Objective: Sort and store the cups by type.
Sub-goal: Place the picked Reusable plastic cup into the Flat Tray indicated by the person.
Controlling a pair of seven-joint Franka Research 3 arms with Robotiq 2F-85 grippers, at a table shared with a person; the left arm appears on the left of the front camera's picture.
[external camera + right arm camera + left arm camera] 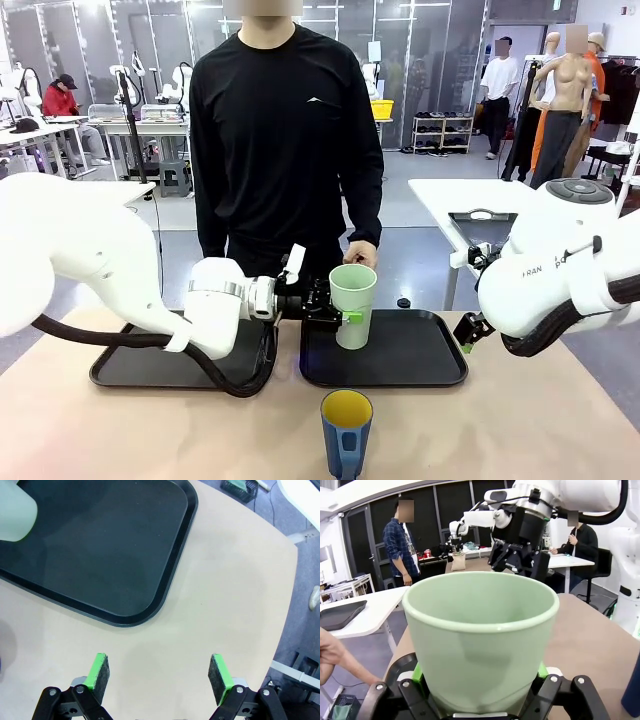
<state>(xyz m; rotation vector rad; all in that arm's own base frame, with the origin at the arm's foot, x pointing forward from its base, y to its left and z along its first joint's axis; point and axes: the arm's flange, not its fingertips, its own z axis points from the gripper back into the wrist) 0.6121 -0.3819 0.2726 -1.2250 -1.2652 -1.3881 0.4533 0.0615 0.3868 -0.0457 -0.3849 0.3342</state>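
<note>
My left gripper (342, 316) is clamped on the mint-green tumbler (353, 300), holding it upright over the black tray (425, 352); I cannot tell whether its base touches. My right gripper (159, 672) hangs with jaws apart above the bare table (225, 605), beside that tray. The blue cup (347, 432) stands on the table in front of the tray, so I judge neither cup stored yet.

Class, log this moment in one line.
left gripper: shut on mint tumbler at right tray; right gripper: open; blue cup: on table
</note>
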